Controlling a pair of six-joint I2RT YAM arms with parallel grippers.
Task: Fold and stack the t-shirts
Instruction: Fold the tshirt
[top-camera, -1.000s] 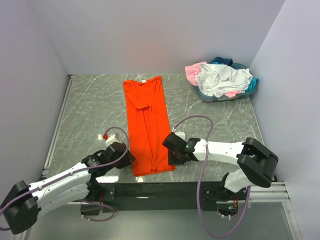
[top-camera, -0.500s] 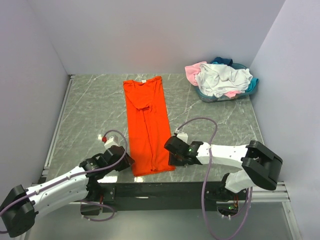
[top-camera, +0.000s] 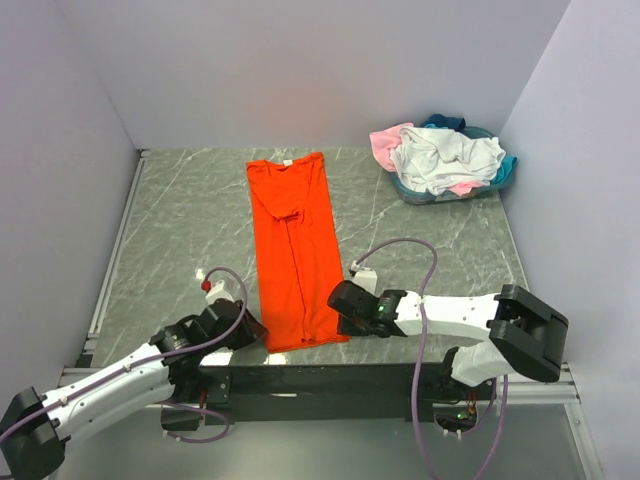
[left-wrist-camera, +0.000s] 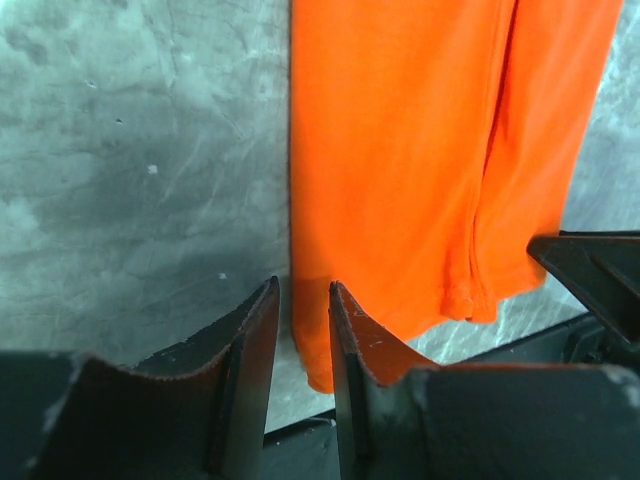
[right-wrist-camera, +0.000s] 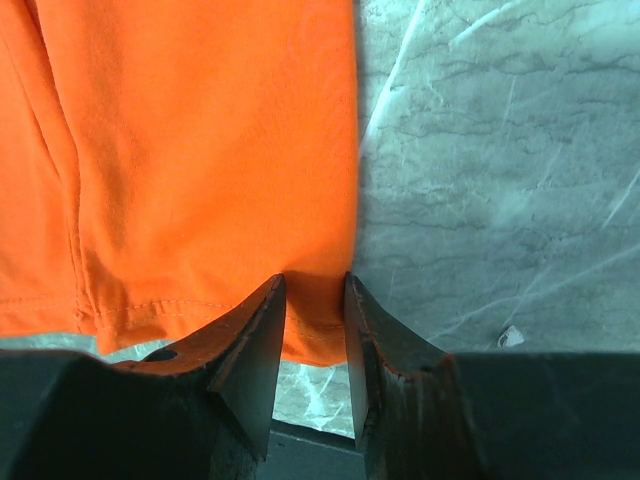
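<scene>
Grey marbled table (top-camera: 180, 220) filled the walled cell, and on it the orange t-shirt (top-camera: 295, 250) lay flat as a long narrow strip, collar toward the far wall and hem toward the arm bases, its sides already turned in along its length. The heap of white, pink and teal shirts (top-camera: 445, 160) sat well apart in the far right corner. The left gripper (left-wrist-camera: 302, 292) was low at the hem's left corner, its jaws narrowly apart, with the cloth's edge running into the gap; whether any fabric was caught could not be made out from the wrist view, though bare table showed between the fingers. The right gripper (right-wrist-camera: 315, 282) was at the hem's right corner with its jaws spread, one finger on each side of a tongue of orange cloth, straddling it rather than squeezing it. The step in hand appeared to be taking both hem corners for the crosswise fold. The next move would call for both jaws to pinch the cloth firmly, then lift evenly and carry the hem toward the collar without skewing the strip.
</scene>
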